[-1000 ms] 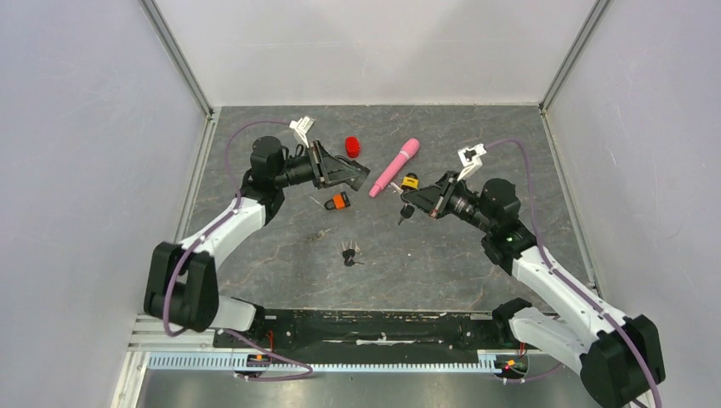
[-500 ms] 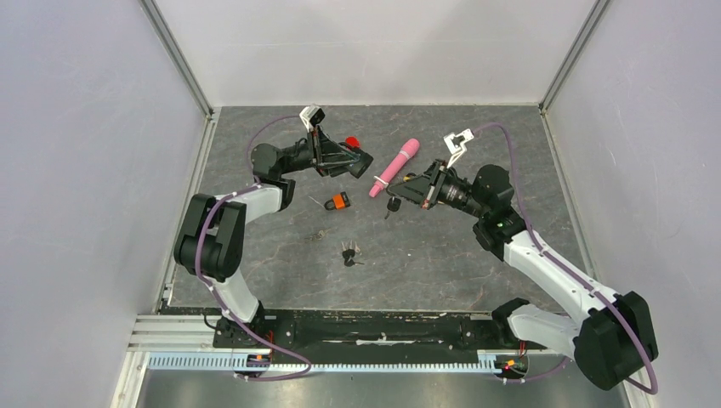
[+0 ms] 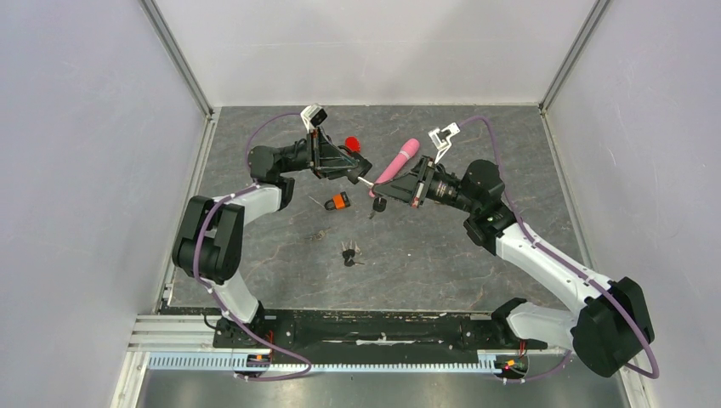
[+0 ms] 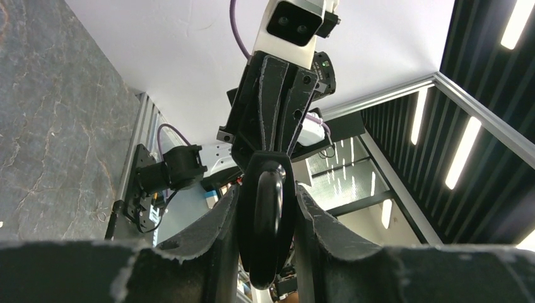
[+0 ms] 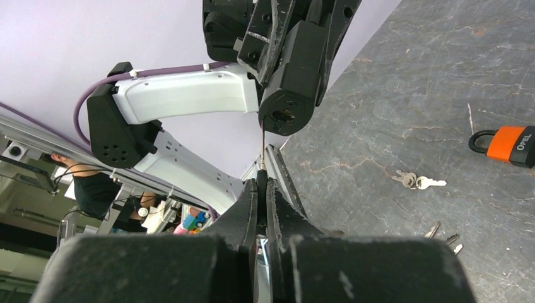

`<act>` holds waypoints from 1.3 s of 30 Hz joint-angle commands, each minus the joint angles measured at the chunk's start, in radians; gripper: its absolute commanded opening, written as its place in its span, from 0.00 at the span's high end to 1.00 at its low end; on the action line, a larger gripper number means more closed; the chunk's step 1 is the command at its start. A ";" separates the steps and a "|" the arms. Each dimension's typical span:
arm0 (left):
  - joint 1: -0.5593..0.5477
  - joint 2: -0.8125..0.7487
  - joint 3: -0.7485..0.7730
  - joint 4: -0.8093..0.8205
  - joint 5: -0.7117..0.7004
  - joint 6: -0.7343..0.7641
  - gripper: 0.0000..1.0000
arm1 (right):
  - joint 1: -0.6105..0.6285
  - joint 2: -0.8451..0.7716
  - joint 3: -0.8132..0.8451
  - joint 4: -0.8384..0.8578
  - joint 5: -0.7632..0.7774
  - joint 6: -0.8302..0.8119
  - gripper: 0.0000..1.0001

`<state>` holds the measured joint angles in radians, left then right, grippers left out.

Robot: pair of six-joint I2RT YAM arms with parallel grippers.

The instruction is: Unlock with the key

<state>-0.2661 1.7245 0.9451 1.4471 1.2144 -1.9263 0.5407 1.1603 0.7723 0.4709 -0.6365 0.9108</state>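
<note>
My left gripper (image 3: pixel 355 172) is shut on a black padlock (image 4: pixel 268 221), held above the table with its keyhole end (image 5: pixel 285 115) turned toward the right arm. My right gripper (image 3: pixel 389 190) is shut on a key (image 5: pixel 262 146). The key's thin blade runs from the fingertips up to the padlock's lower face, just left of the keyhole. I cannot tell if its tip is inside. Spare keys (image 3: pixel 377 205) dangle from the same ring below the right gripper. In the left wrist view the right gripper (image 4: pixel 272 120) points straight at the padlock.
An orange padlock (image 3: pixel 339 201) lies on the table under the two grippers. Loose key bunches (image 3: pixel 349 253) and a small key (image 3: pixel 321 234) lie nearer the arm bases. A pink cylinder (image 3: pixel 396 163) and a red cap (image 3: pixel 351 143) sit behind the grippers.
The right gripper has carried the key leftward up to the padlock. The left arm has swung and turned the padlock toward it. Both grips are unchanged.
</note>
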 commanded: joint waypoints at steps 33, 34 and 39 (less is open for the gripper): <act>-0.013 -0.118 0.000 0.108 -0.044 -0.037 0.98 | -0.015 -0.047 0.008 -0.002 0.096 0.028 1.00; -0.015 -0.118 0.001 0.107 -0.045 -0.037 0.98 | -0.014 -0.045 0.009 0.000 0.096 0.028 1.00; -0.026 -0.117 0.002 0.108 -0.045 -0.031 0.98 | -0.014 -0.045 0.013 0.019 0.088 0.035 1.00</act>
<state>-0.2729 1.6646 0.9379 1.4532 1.2045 -1.9259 0.5331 1.1294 0.7719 0.4541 -0.5816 0.9432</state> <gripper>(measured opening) 0.371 0.024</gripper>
